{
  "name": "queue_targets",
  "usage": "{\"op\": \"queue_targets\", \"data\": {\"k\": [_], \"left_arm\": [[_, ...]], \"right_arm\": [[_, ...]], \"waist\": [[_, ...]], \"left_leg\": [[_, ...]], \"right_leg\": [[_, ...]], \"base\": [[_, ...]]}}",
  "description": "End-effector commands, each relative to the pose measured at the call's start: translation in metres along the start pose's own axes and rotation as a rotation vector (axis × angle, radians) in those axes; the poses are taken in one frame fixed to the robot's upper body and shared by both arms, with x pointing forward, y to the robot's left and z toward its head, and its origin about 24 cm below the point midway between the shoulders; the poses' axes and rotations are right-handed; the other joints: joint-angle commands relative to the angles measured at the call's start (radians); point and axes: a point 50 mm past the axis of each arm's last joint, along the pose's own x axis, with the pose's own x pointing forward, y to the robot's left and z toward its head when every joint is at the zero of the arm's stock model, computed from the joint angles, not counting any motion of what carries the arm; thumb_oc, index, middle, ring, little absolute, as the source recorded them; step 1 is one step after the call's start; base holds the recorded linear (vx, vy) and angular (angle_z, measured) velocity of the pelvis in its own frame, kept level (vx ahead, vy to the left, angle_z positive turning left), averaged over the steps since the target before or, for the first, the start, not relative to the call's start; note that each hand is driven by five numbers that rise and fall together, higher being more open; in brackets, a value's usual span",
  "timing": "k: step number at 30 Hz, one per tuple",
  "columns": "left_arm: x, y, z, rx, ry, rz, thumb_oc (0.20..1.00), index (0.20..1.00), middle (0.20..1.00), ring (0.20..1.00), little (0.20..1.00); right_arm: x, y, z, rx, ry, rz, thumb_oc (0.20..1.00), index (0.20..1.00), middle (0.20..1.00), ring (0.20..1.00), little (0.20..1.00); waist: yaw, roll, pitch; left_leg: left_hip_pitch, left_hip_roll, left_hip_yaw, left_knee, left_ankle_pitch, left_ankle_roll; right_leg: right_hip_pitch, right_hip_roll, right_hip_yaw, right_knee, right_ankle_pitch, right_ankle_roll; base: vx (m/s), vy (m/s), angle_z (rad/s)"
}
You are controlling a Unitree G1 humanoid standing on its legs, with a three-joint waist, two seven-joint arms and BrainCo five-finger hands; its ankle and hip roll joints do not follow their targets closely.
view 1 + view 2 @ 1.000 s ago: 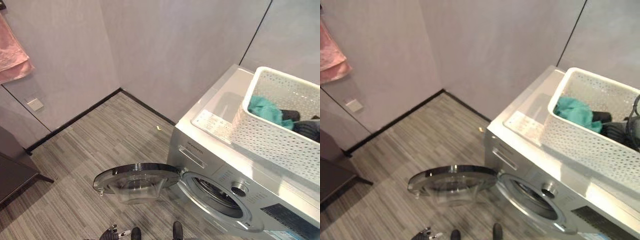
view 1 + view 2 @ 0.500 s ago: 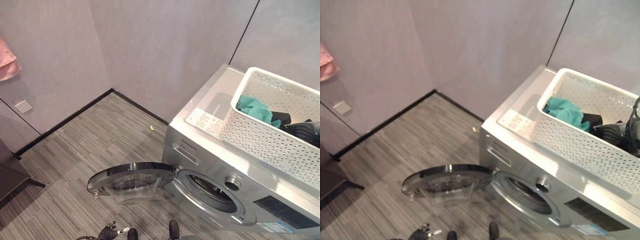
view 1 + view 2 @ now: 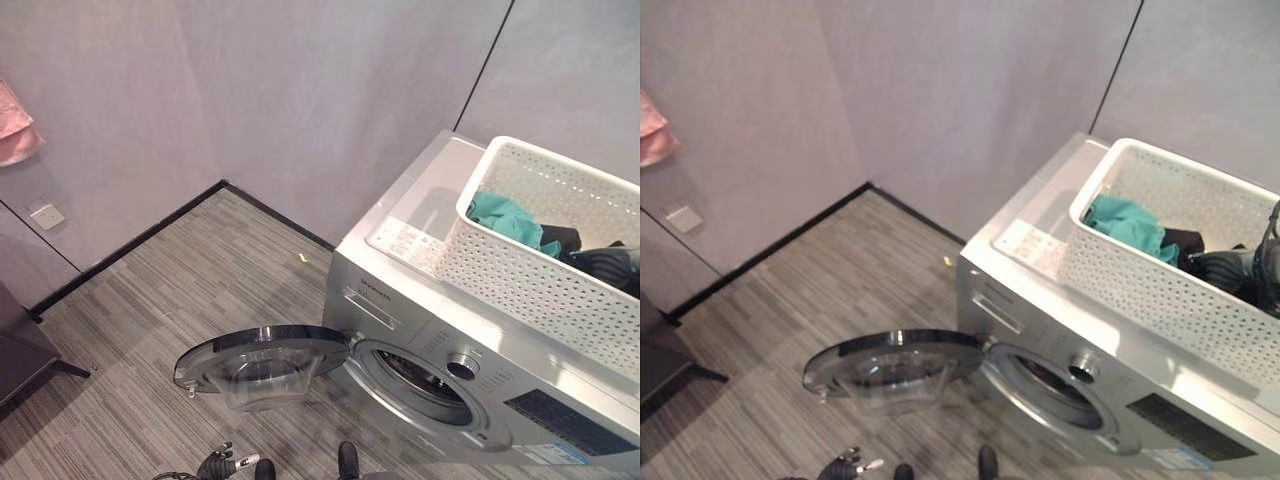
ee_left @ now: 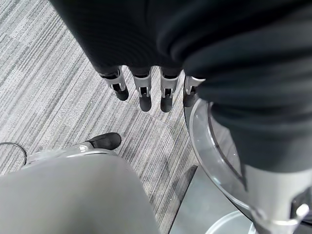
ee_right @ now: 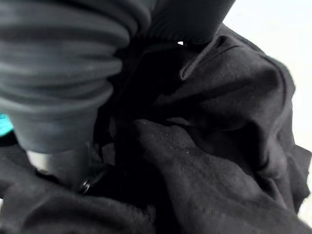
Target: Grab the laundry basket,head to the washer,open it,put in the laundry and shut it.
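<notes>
A silver front-loading washer (image 3: pixel 400 300) stands at the right with its round glass door (image 3: pixel 262 362) swung wide open over the floor, showing the drum opening (image 3: pixel 420 375). On its top sits a white perforated laundry basket (image 3: pixel 520 150) holding a teal cloth (image 3: pixel 505 218) and black clothes (image 3: pixel 600 262). My right hand (image 3: pixel 1268 270) reaches into the basket among the black clothes (image 5: pixel 209 146); its dark cover (image 5: pixel 63 83) shows, its fingers are buried in the cloth. My left hand (image 4: pixel 141 92) hangs low beside the glass door (image 4: pixel 214 146), fingers straight, holding nothing.
Grey walls meet in a corner behind the washer. A pink towel (image 3: pixel 15 125) hangs on the left wall above a wall socket (image 3: pixel 45 213). Dark furniture (image 3: pixel 20 350) stands at the lower left. A small scrap (image 3: pixel 305 257) lies on the striped floor.
The whole picture has shifted, so the camera has turned a little toward the washer. The washer, door and basket stay put; my right hand has moved slightly sideways in the basket.
</notes>
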Motion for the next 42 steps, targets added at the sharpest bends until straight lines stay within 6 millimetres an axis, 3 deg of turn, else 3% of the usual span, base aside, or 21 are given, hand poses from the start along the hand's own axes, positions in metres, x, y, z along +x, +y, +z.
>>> {"op": "queue_targets", "data": {"k": [1, 2, 5, 10, 20, 23, 33, 36, 42], "left_arm": [[0.000, -0.009, -0.008, 0.035, 0.033, -0.033, 1.000, 1.000, 1.000, 1.000, 1.000], [0.002, -0.007, -0.003, 0.075, 0.030, -0.011, 1.000, 1.000, 1.000, 1.000, 1.000], [0.001, 0.000, -0.002, 0.091, 0.033, -0.006, 1.000, 1.000, 1.000, 1.000, 1.000], [0.000, 0.001, -0.008, 0.078, 0.057, 0.001, 1.000, 1.000, 1.000, 1.000, 1.000], [-0.001, 0.005, -0.010, 0.072, 0.063, 0.007, 1.000, 1.000, 1.000, 1.000, 1.000], [0.001, 0.000, -0.004, 0.068, 0.041, -0.007, 1.000, 1.000, 1.000, 1.000, 1.000], [0.002, -0.003, -0.002, 0.078, 0.037, -0.020, 1.000, 1.000, 1.000, 1.000, 1.000], [0.001, -0.007, -0.005, 0.084, 0.043, -0.041, 1.000, 1.000, 1.000, 1.000, 1.000], [0.001, -0.008, -0.005, 0.081, 0.035, -0.045, 1.000, 1.000, 1.000, 1.000, 1.000]], "right_arm": [[-0.008, -0.018, -0.026, 0.117, 0.080, -0.240, 1.000, 1.000, 1.000, 1.000, 1.000], [-0.037, -0.050, -0.060, 0.341, 0.178, -0.617, 1.000, 1.000, 1.000, 1.000, 1.000], [-0.050, -0.058, -0.076, 0.390, 0.281, -0.653, 1.000, 1.000, 1.000, 1.000, 1.000], [-0.062, -0.067, -0.080, 0.457, 0.272, -0.752, 1.000, 1.000, 1.000, 1.000, 1.000], [-0.059, -0.064, -0.080, 0.403, 0.309, -0.677, 1.000, 1.000, 1.000, 1.000, 1.000], [-0.040, -0.057, -0.068, 0.374, 0.267, -0.592, 1.000, 1.000, 1.000, 1.000, 1.000], [-0.046, -0.063, -0.063, 0.348, 0.233, -0.573, 1.000, 1.000, 1.000, 1.000, 1.000], [-0.036, -0.051, -0.053, 0.270, 0.196, -0.434, 1.000, 1.000, 1.000, 1.000, 1.000], [-0.011, -0.026, -0.047, 0.243, 0.190, -0.304, 1.000, 1.000, 1.000, 1.000, 1.000]], "waist": [[0.010, -0.067, -0.040], [0.016, -0.061, -0.046], [0.028, -0.067, -0.049], [0.026, -0.063, -0.048], [0.026, -0.063, -0.047], [0.024, -0.065, -0.038], [0.016, -0.074, -0.039], [0.011, -0.094, -0.046], [0.018, -0.096, -0.040]], "left_leg": [[0.009, 0.012, -0.033, 0.003, -0.039, -0.032], [0.004, 0.005, -0.042, 0.003, -0.039, -0.027], [0.004, 0.003, -0.057, 0.003, -0.038, -0.026], [0.003, 0.006, -0.062, 0.003, -0.037, -0.027], [-0.001, 0.009, -0.061, 0.003, -0.036, -0.029], [-0.002, 0.015, -0.057, 0.003, -0.034, -0.030], [0.006, 0.018, -0.050, 0.003, -0.036, -0.032], [0.015, 0.021, -0.039, 0.003, -0.041, -0.034], [0.013, 0.019, -0.038, 0.003, -0.042, -0.032]], "right_leg": [[0.008, -0.070, -0.051, 0.008, -0.035, 0.072], [0.009, -0.073, -0.055, 0.008, -0.037, 0.071], [0.018, -0.071, -0.064, 0.008, -0.043, 0.067], [0.017, -0.067, -0.065, 0.008, -0.048, 0.065], [0.012, -0.061, -0.061, 0.008, -0.053, 0.062], [0.008, -0.054, -0.053, 0.008, -0.056, 0.059], [0.014, -0.052, -0.052, 0.008, -0.057, 0.058], [0.017, -0.051, -0.048, 0.008, -0.053, 0.060], [0.015, -0.054, -0.049, 0.008, -0.050, 0.061]], "base": [[0.04, 0.006, -0.01], [0.03, -0.005, -0.01], [0.05, -0.025, 0.05], [0.03, -0.025, 0.11], [0.00, 0.000, 0.00], [0.00, 0.000, 0.00], [0.00, 0.000, -0.01], [-0.01, 0.041, -0.01], [0.00, 0.003, -0.02]]}}
